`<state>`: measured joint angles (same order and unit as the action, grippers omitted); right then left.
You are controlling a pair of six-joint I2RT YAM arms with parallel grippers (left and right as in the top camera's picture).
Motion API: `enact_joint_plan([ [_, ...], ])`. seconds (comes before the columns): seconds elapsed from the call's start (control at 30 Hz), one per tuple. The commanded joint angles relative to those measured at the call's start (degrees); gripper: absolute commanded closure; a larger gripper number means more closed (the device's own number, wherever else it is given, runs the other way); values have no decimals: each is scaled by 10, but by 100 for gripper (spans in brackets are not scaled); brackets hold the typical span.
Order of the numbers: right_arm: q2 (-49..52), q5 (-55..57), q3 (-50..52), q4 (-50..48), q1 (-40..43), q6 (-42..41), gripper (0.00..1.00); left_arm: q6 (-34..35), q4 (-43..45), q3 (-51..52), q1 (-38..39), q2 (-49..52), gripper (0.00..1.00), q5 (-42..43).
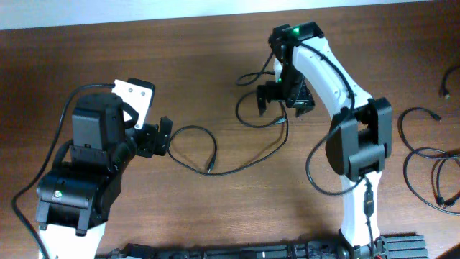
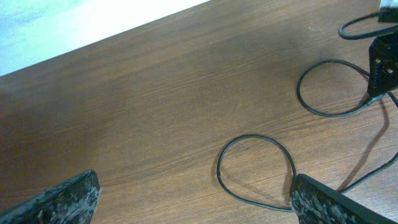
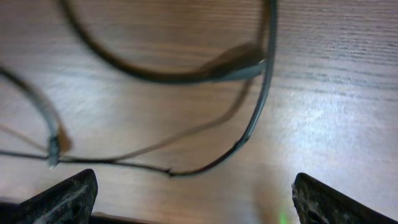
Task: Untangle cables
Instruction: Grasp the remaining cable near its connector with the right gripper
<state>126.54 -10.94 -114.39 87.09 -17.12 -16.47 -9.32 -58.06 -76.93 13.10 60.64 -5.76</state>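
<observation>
One thin black cable [image 1: 248,164] lies across the middle of the table. It forms a loop [image 1: 192,147] below my left gripper [image 1: 159,137] and a second loop [image 1: 253,109] under my right gripper [image 1: 282,101]. In the left wrist view my left gripper [image 2: 196,194] is open. The near loop [image 2: 255,168] lies on the wood well below its fingers. In the right wrist view my right gripper [image 3: 194,194] is open low over the wood. The cable [image 3: 261,93] curves just ahead of it, with a small plug [image 3: 53,150] at the left. Neither gripper holds anything.
More loose black cables [image 1: 425,157] lie in separate loops at the table's right edge, with another plug end [image 1: 445,83] further back. The right arm's elbow [image 1: 359,140] stands between those loops and the middle cable. The table's far edge [image 2: 106,31] meets a pale surface.
</observation>
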Motion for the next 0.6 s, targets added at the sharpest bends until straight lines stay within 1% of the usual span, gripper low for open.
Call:
enact_joint_plan([
  [0.0, -74, 46, 3, 2, -25, -27, 1, 7, 0, -4, 0, -2, 1, 4],
  [0.07, -91, 57, 13, 0, -37, -38, 1, 7, 1, -4, 0, -2, 1, 4],
  [0.1, -105, 59, 38, -12, -45, -38, 1, 7, 0, -4, 0, -2, 1, 4],
  [0.17, -133, 58, 115, -60, -51, -55, 1, 7, 0, -4, 0, -2, 1, 4],
  [0.2, -156, 55, 179, -98, -51, -71, 1, 7, 1, -4, 0, -2, 1, 4],
  [0.3, -203, 49, 306, -171, -51, -115, 1, 7, 1, -4, 0, -2, 1, 4],
  [0.37, -239, 23, 407, -245, -51, -141, 1, 7, 1, -4, 0, -2, 1, 4],
  [0.47, -252, -13, 494, -341, -51, -143, 1, 7, 0, -4, 0, -2, 1, 4],
  [0.53, -252, -16, 530, -382, -51, -143, 0, 7, 1, -4, 0, -2, 1, 4],
  [0.57, -252, -20, 548, -404, -51, -143, 2, 7, 1, -4, 0, -2, 1, 4],
])
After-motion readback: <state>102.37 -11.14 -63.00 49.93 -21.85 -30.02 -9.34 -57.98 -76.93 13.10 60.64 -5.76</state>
